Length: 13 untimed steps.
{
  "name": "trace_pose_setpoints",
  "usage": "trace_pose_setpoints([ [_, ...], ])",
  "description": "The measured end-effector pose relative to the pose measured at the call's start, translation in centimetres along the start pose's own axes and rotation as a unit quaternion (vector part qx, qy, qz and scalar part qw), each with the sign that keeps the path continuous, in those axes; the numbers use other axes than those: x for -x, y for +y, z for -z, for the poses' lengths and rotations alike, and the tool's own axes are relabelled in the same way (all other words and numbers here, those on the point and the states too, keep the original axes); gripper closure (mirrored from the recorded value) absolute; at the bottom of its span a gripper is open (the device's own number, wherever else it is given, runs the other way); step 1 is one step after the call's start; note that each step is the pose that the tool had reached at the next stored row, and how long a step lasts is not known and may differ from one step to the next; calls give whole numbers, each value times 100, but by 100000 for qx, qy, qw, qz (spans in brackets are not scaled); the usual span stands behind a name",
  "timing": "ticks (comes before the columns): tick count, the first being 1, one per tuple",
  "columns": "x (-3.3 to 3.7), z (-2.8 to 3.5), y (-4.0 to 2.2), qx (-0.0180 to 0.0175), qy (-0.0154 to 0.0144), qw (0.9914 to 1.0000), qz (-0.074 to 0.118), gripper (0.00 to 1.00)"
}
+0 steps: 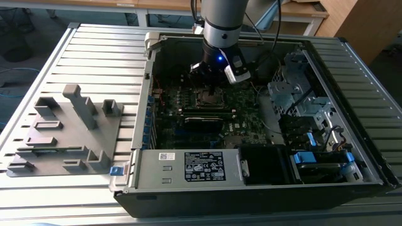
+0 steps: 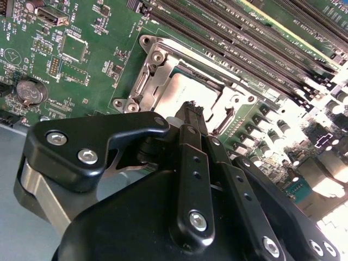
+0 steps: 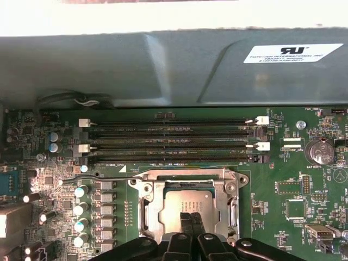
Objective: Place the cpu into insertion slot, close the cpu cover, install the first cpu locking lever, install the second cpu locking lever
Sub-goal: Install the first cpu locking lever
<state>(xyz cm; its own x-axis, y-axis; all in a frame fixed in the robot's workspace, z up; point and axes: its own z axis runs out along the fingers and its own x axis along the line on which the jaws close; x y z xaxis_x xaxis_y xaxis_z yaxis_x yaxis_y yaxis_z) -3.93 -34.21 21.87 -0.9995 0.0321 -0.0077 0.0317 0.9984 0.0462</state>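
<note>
Gripper (image 3: 188,216), fingers pressed together and empty, hangs directly over the cpu (image 3: 175,204), which lies flat in the insertion slot (image 3: 187,175), framed by the lowered cpu cover (image 3: 156,209).

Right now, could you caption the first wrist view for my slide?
Gripper above the cpu, which sits framed by the cpu cover.

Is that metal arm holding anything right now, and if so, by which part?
Nothing. The fingers are pressed together, empty, just over the cpu, which lies under the closed cpu cover.
</note>
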Motion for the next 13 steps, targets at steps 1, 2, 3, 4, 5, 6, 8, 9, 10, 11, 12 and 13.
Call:
trace_pose_setpoints([
  [1, 0, 6, 0, -8, 6, 100000, 0, 89],
  [2, 0, 14, 0, 5, -2, 100000, -1, 89],
  [3, 0, 22, 1, 12, -5, 100000, -1, 89],
  [4, 0, 31, 2, 10, -5, 100000, 0, 89],
  [5, 0, 39, 2, 8, -5, 100000, -1, 89],
  [6, 0, 46, 2, 13, -6, 100000, -2, 89],
  [8, 1, 48, 3, 23, -10, 100000, 0, 89],
  [9, 1, 48, 3, 27, -13, 100000, 1, 89],
  [10, 1, 49, 3, 26, -11, 100000, 0, 89],
  [11, 1, 49, 3, 19, -10, 100000, -1, 89],
  [12, 1, 50, 3, 17, -11, 100000, -1, 89],
  [13, 1, 50, 3, 18, -9, 100000, 2, 89],
])
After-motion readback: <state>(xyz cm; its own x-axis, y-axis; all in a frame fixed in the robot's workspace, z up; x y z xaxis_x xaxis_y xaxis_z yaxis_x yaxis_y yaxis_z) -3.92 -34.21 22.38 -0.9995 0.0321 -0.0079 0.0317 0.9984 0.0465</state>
